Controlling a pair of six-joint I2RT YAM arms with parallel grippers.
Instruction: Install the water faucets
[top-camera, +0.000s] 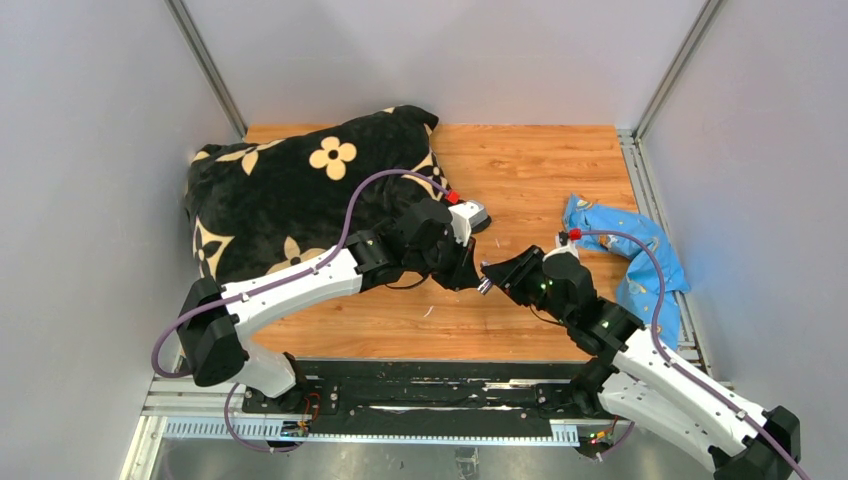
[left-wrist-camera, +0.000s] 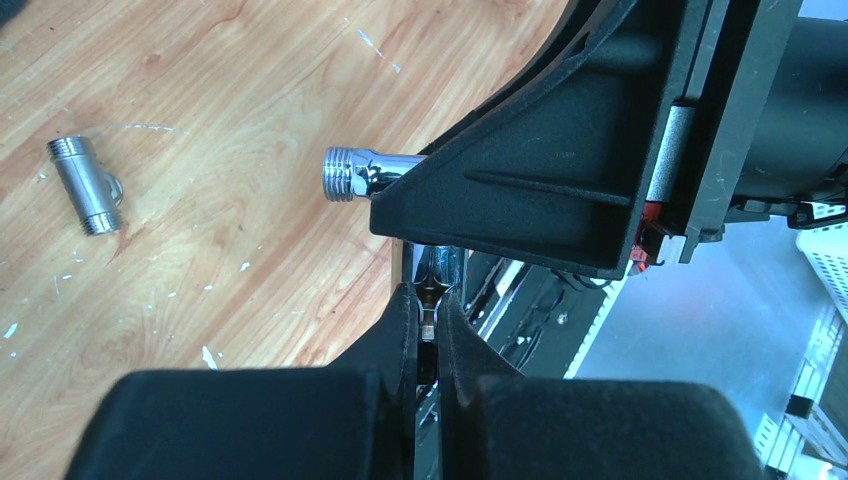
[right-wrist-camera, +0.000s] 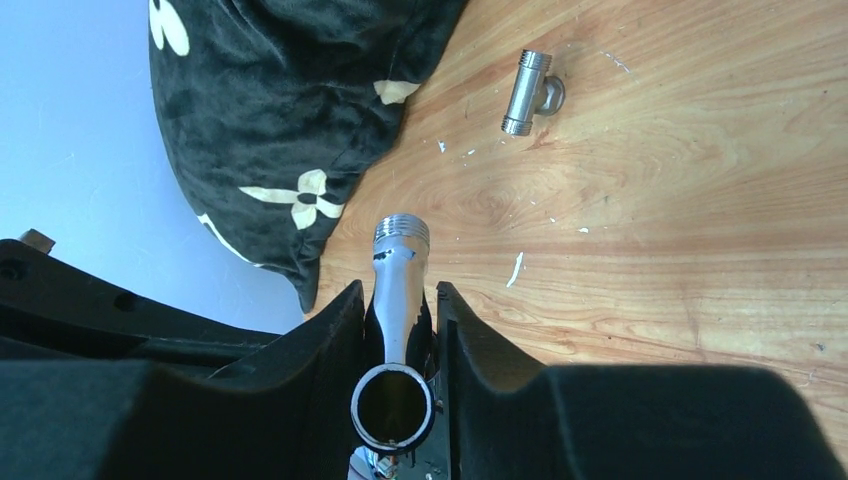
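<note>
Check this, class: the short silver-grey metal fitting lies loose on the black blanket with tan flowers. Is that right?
No. The short silver-grey metal fitting lies loose on the wooden table, apart from the black blanket with tan flowers. The right wrist view shows it.

Blanket (top-camera: 290, 190): black plush with tan flowers, bunched on the far left of the table.
Bag (top-camera: 640, 265): blue, crumpled, at the right edge, well apart from the blanket.
Table (top-camera: 540, 170): light wood grain.
Flecks (right-wrist-camera: 515, 268): white, scattered mid-table.
Rail (top-camera: 420, 395): black and silver, along the near edge.
Walls (top-camera: 440, 50): plain grey.
</note>
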